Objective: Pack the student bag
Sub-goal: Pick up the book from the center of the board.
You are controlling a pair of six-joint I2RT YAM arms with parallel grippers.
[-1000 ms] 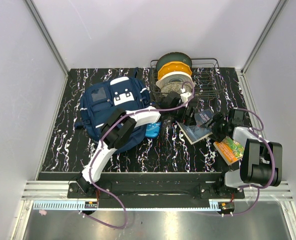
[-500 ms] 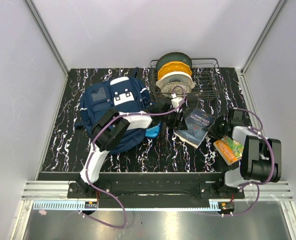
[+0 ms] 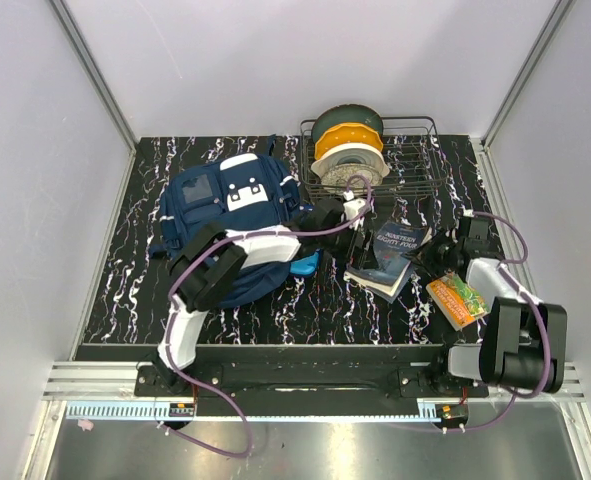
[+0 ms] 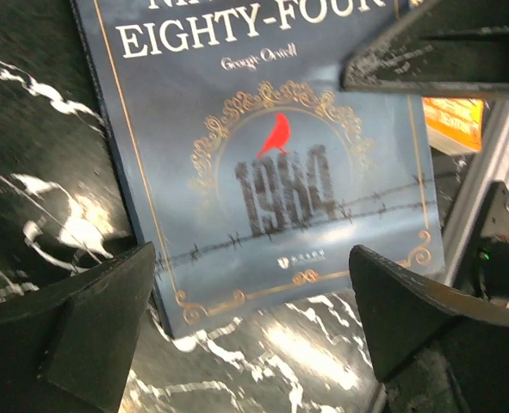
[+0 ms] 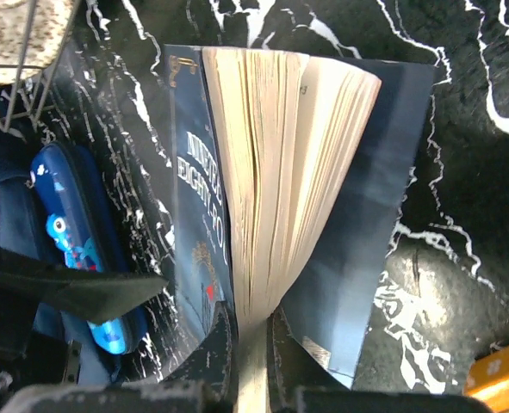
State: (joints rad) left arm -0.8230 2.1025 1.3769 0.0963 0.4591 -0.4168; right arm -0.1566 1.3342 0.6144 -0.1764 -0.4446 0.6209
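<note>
The student bag, a navy backpack with white patches, lies at the left of the table. A dark blue book, Nineteen Eighty-Four, lies right of it, with its right side raised. My right gripper is shut on the book's page edge; in the right wrist view the gripper pinches the pages between both covers. My left gripper is open at the book's left edge. In the left wrist view the gripper straddles the lower edge of the cover, holding nothing.
A bright-blue patterned pencil case lies between bag and book. A wire dish rack with plates and bowls stands behind the book. An orange book lies at the right, near my right arm.
My right gripper has shut on the book's page edge and tipped that side up. My left gripper drew back left to the book's edge and reopened wide.
</note>
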